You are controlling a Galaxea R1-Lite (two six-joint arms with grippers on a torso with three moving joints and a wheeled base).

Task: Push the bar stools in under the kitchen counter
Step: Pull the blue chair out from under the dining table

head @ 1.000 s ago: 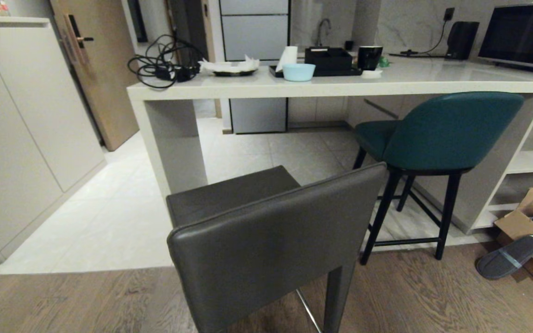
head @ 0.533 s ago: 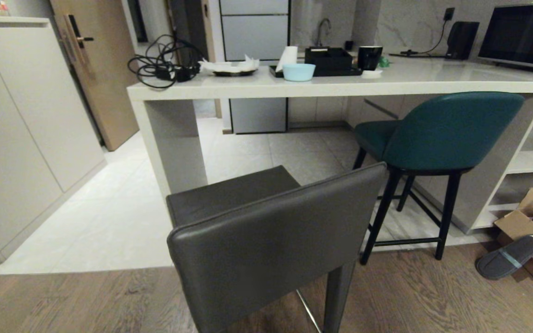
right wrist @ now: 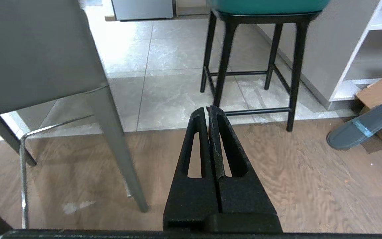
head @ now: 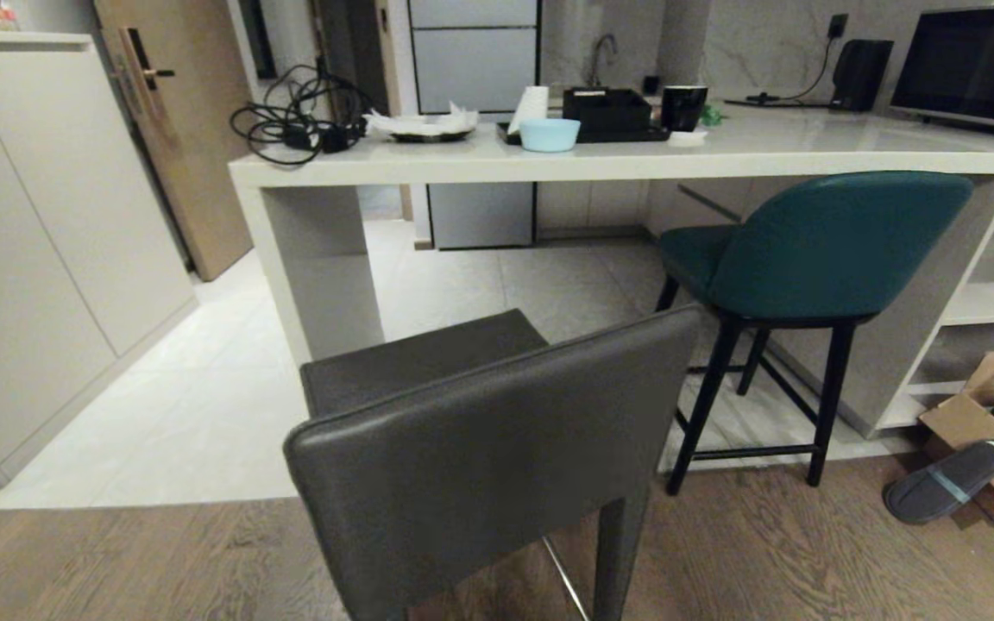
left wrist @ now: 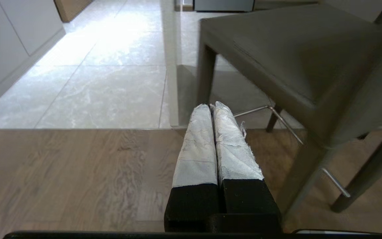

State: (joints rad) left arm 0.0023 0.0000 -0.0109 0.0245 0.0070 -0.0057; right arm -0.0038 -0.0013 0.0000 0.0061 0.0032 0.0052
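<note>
1. The dark grey stool (head: 497, 440) is covered in smooth leather with a soft sheen; its footrest (left wrist: 285, 124) is polished metal.
2. The teal stool (head: 833, 241) has a matt cloth-like cover and thin matt black legs.
3. The kitchen counter (head: 618, 159) has a smooth, stone-look white top.
4. The floor (head: 117, 561) is grained wood nearby and glossy pale tile beyond.
5. The left gripper (left wrist: 212, 108) has fingers wrapped in rough, frayed white tape.
6. The right gripper (right wrist: 208, 109) is matt black plastic.
</note>
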